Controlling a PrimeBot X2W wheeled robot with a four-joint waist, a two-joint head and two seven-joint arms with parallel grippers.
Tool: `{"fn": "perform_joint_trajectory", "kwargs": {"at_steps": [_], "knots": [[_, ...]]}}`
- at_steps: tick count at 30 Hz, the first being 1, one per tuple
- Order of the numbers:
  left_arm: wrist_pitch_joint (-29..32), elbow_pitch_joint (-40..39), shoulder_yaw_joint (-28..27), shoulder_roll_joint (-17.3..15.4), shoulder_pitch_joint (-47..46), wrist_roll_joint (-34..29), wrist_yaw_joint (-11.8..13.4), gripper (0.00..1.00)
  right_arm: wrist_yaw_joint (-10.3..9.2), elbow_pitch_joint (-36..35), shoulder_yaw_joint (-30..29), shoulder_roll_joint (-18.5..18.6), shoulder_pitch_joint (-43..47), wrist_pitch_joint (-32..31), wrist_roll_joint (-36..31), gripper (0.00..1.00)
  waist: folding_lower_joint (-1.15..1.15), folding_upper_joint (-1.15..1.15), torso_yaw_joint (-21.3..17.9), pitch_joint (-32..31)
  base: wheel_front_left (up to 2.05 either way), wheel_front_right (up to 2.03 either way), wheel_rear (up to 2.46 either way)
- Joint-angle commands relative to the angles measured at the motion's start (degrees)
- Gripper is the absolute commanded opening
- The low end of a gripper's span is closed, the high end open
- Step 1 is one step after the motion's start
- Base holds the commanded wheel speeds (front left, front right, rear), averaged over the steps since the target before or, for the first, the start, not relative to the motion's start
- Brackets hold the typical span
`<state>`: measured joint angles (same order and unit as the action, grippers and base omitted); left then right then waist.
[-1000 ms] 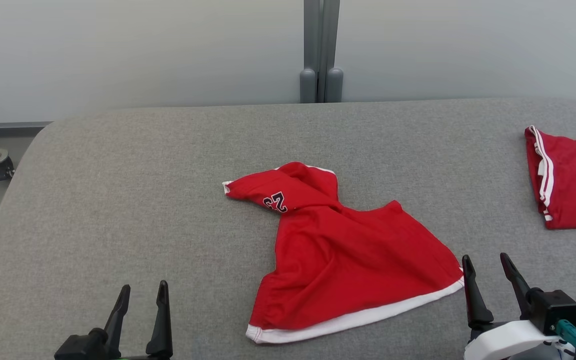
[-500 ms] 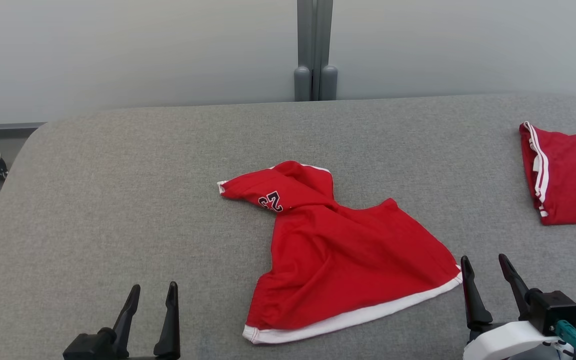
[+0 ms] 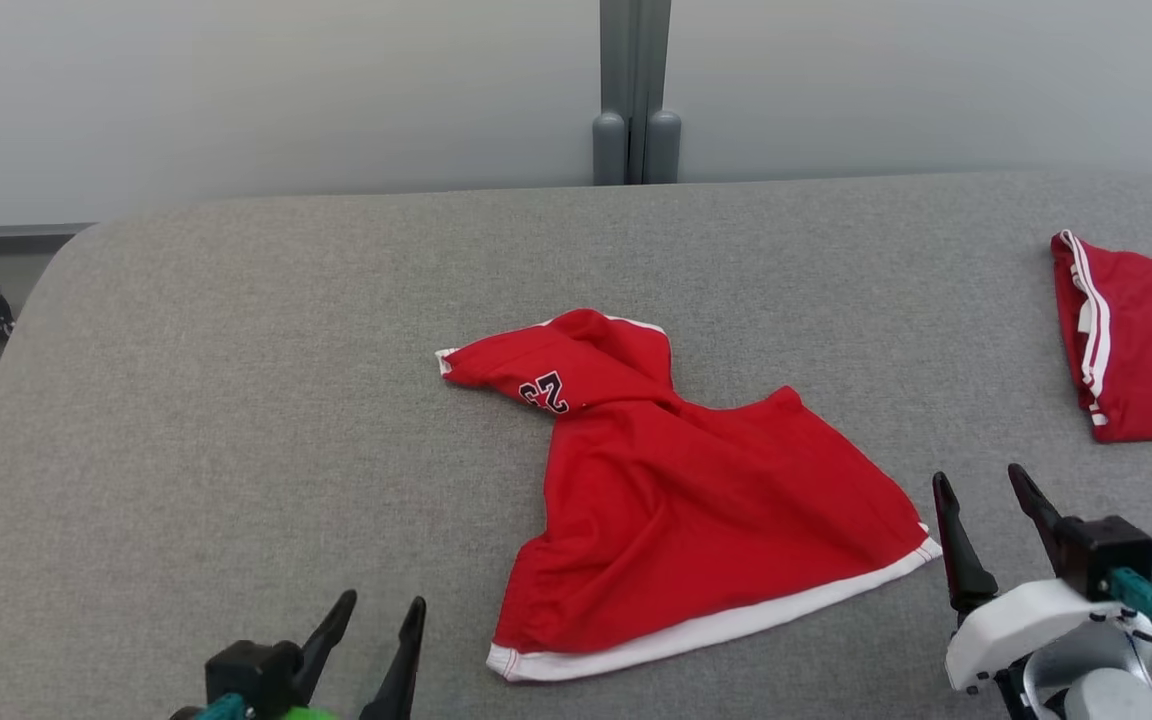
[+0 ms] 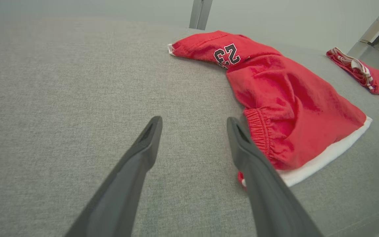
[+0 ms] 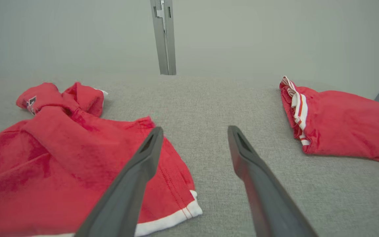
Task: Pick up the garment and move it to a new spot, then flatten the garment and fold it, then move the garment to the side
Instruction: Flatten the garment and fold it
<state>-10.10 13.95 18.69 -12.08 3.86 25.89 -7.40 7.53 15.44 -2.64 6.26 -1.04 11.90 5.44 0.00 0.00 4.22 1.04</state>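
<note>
1. Two hands low over a grey fabric-covered bench [image 3: 236, 420], both empty.
2. Low on the left of the head view: left hand [image 3: 383, 600], fingers spread apart, clamped on nothing, pointing up and a little to the right.
3. Mid-bench, between the two hands: red garment [image 3: 696, 520], crumpled and twisted, lying loose on the fabric.
4. Along its near edge, a white hem band [image 3: 726, 628]; on its left side, a gathered waistband [image 4: 258, 138]; on the twisted far-left part, a black-and-white "23".
5. In the left wrist view: left hand's right finger just beside the gathered waistband, the other finger over bare bench; cannot tell whether cloth and finger touch.
6. Low on the right of the head view: right hand [image 3: 978, 476], fingers likewise apart, gripping nothing, just beside the garment's near-right corner.
7. In the right wrist view: its left finger crossing in front of that red corner, its right finger over bare bench.
8. At the far right edge of the bench: second garment [image 3: 1151, 350], red with white stripes, well apart from the first, partly cut off by the head view's edge.
9. Behind the bench: grey post [image 3: 633, 90] against a pale wall [image 3: 236, 100].
</note>
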Motion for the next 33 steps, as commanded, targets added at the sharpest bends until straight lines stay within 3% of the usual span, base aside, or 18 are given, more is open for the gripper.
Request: {"fn": "perform_joint_trajectory", "kwargs": {"at_steps": [1, 7, 11, 33], "knots": [[2.54, -0.12, 1.27, -0.74, -1.08, 1.06, -0.16, 1.00, -0.10, 1.00, 0.62, 1.35, -1.77, -2.85, -0.15, 1.00, 0.00, 0.00, 0.17, 0.75, 0.00, 0.00, 0.00], [13.41, -2.07, 6.28, -3.05, -2.70, 5.32, -0.16, 1.00, -0.10, 6.30, 5.23, 6.50, -6.34, -16.35, 1.03, 1.00, 0.00, 0.00, 0.08, 3.36, 0.00, 0.00, 0.00], [16.40, -2.85, 8.35, -3.82, -3.22, 7.30, -0.17, 1.00, -0.11, 8.98, 7.54, 7.86, -7.87, -20.84, 2.72, 1.00, 0.00, 0.00, 0.48, 4.94, 0.00, 0.00, 0.00], [17.99, -3.59, 17.70, -8.26, -8.64, 13.70, -0.17, 1.00, -0.11, 11.90, 12.11, 9.19, -9.62, -22.75, 6.73, 1.00, 0.00, 0.00, -0.31, 8.58, 0.00, 0.00, 0.00]]}}
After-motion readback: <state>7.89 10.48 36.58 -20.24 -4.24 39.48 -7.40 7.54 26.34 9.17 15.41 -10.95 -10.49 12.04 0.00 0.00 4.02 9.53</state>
